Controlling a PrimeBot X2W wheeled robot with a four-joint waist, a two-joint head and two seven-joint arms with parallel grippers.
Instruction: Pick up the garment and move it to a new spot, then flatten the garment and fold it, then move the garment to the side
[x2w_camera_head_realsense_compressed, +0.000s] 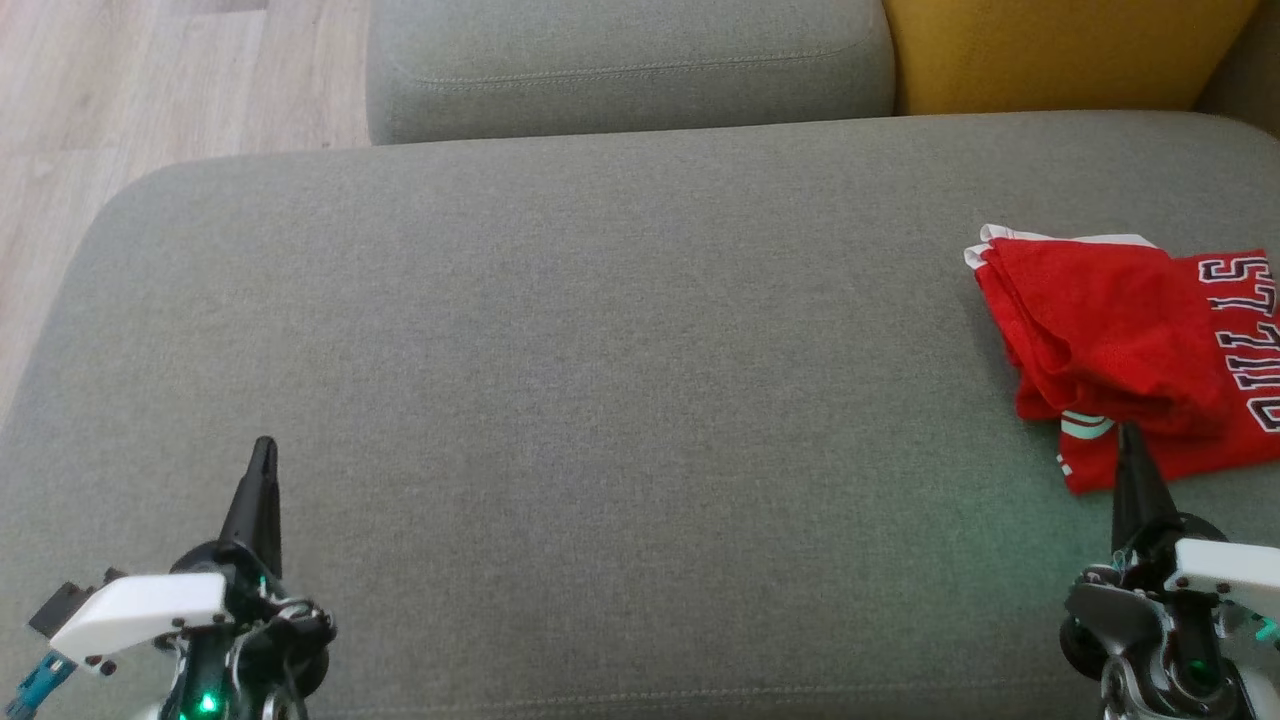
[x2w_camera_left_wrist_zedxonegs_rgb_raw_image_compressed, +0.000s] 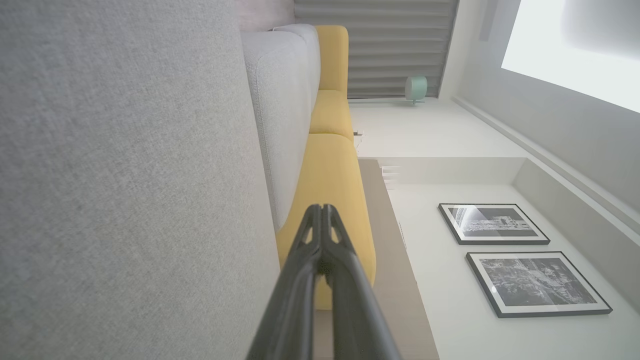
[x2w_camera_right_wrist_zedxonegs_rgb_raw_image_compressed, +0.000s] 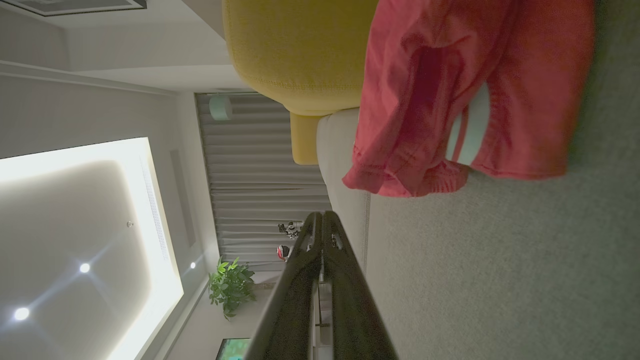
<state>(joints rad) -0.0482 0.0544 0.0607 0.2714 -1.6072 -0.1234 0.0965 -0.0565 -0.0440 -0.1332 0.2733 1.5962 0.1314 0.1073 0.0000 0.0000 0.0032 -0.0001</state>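
The garment (x2w_camera_head_realsense_compressed: 1130, 340) is a red jersey with white trim and black-and-white lettering. It lies folded in a bundle at the right side of the grey sofa seat (x2w_camera_head_realsense_compressed: 600, 400). My right gripper (x2w_camera_head_realsense_compressed: 1130, 432) is shut and empty, with its tip just at the garment's near edge. In the right wrist view the garment (x2w_camera_right_wrist_zedxonegs_rgb_raw_image_compressed: 450, 90) hangs a little beyond the closed right gripper (x2w_camera_right_wrist_zedxonegs_rgb_raw_image_compressed: 322, 215). My left gripper (x2w_camera_head_realsense_compressed: 264, 445) is shut and empty over bare cushion at the lower left. The left wrist view has the left gripper (x2w_camera_left_wrist_zedxonegs_rgb_raw_image_compressed: 322, 207) closed, pointing along the sofa.
A grey back cushion (x2w_camera_head_realsense_compressed: 630, 65) and a yellow cushion (x2w_camera_head_realsense_compressed: 1060, 50) line the far side of the seat. Wooden floor (x2w_camera_head_realsense_compressed: 120, 100) lies beyond the seat's left edge. Framed pictures (x2w_camera_left_wrist_zedxonegs_rgb_raw_image_compressed: 535, 282) hang on the wall.
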